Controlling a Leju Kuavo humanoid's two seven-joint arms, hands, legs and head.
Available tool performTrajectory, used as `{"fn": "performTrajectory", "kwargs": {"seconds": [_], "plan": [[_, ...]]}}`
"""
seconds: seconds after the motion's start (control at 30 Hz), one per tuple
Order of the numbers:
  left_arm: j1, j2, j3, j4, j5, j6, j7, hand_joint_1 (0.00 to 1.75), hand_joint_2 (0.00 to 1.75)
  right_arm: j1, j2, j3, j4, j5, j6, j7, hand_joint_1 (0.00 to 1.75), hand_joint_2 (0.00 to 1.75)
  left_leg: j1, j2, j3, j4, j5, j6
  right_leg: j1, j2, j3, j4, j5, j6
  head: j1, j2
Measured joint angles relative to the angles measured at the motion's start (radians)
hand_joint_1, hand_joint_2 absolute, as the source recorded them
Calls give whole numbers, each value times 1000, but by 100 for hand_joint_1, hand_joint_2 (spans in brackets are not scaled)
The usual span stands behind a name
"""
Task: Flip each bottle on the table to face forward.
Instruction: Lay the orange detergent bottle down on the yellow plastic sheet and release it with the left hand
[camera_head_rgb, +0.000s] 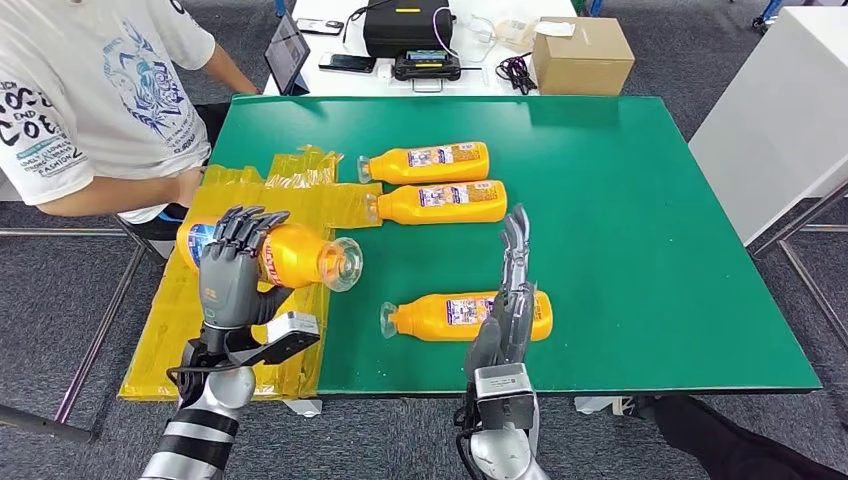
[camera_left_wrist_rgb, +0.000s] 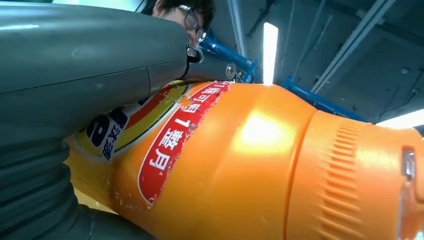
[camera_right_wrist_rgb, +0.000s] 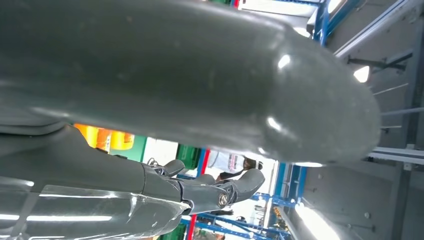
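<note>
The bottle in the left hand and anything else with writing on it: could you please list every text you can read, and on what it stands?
"1整月": white, on the red band of the label of the held bottle, in the left wrist view; some characters beside it are cut off or smeared.
"FASHION": on the sleeve of the person's T-shirt; its other print is partly legible only.
Labels on the three bottles on the table: too small to read.

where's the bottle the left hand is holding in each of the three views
Head view: the held bottle is left of centre, lifted over the yellow plastic sheet, cap toward the right, in the left hand.
Left wrist view: it takes up the middle and right, red label near centre.
Right wrist view: I cannot make it out there.
Shared landmark: its orange body with the red label.
</note>
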Motion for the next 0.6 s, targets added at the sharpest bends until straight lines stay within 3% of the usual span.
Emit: {"fn": "performTrajectory", "kwargs": {"seconds": [0.17,0.6], "plan": [[-48,15,42,69,-152,3,37,175,175,-8,-2,11,0,-7,15,0,0,0,0,0,0,0,0,0,0,0,0,0,0,0,0,0],[-79,33,71,141,-162,5,37,175,175,-12,-2,20,0,-7,16,0,0,0,0,0,0,0,0,0,0,0,0,0,0,0,0,0]]}}
